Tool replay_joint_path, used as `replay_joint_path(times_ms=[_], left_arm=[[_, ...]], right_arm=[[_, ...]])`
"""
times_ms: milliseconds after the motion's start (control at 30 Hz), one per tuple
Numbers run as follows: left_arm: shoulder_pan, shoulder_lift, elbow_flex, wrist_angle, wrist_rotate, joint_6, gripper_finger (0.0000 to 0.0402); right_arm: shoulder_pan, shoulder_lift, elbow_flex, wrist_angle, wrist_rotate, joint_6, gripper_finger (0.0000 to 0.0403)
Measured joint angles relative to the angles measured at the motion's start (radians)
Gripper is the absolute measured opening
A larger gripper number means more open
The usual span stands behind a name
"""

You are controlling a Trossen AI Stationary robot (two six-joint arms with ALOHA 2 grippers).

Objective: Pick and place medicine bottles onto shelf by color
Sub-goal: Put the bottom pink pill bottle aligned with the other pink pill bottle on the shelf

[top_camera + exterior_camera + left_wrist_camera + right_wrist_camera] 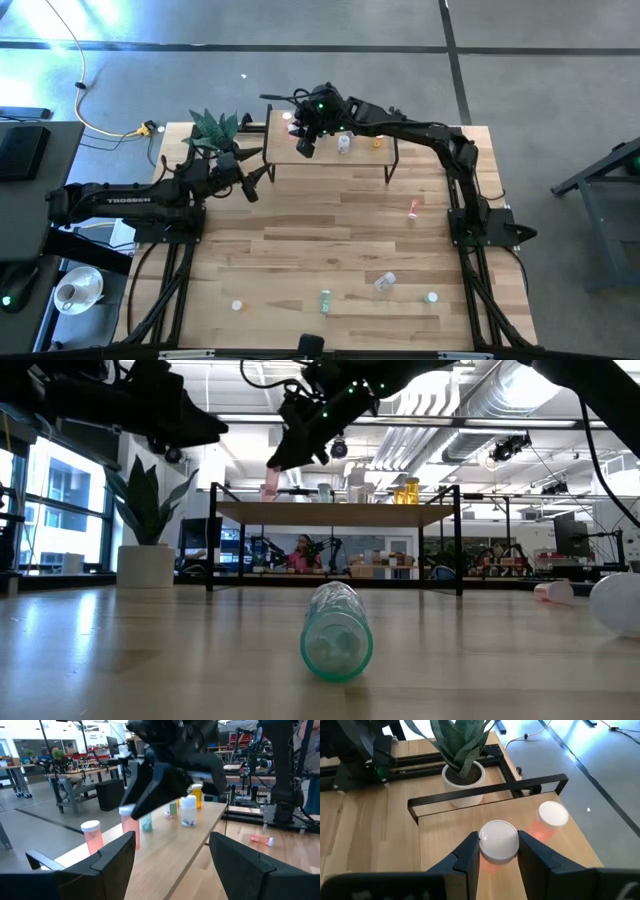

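Right end effector [498, 851] clamped on pink bottle [498, 840] over shelf [445, 845] end nr plant [457, 747]; 2nd pink bottle [551, 816] just beside. Risk: knocks neighbour or tips on release. Left end effector [172, 855] apart, idle nr shelf

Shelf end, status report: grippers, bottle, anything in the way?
Right gripper shut on pink bottle, over the shelf. Second pink bottle stands close beside. Left gripper open, waiting at shelf's end.
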Motion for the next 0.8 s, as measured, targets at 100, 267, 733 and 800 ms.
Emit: replay_joint_path(times_ms=[100,267,733,800], left_arm=[[0.000,0.000,0.000,0.000,0.000,-0.001,0.0243],[0.000,0.000,0.000,0.003,0.000,-0.027,0.0243],[0.000,0.000,0.000,0.011,0.000,-0.027,0.0243],[0.000,0.000,0.000,0.011,0.000,-0.027,0.0243]], right_arm=[[0.001,0.007,-0.003,0.021,0.000,-0.001,0.0094],[0.000,0.027,-0.004,0.022,0.000,0.000,0.0094],[0.003,0.025,0.017,0.089,0.000,0.022,0.0094],[0.003,0.025,0.017,0.088,0.000,0.024,0.0094]])
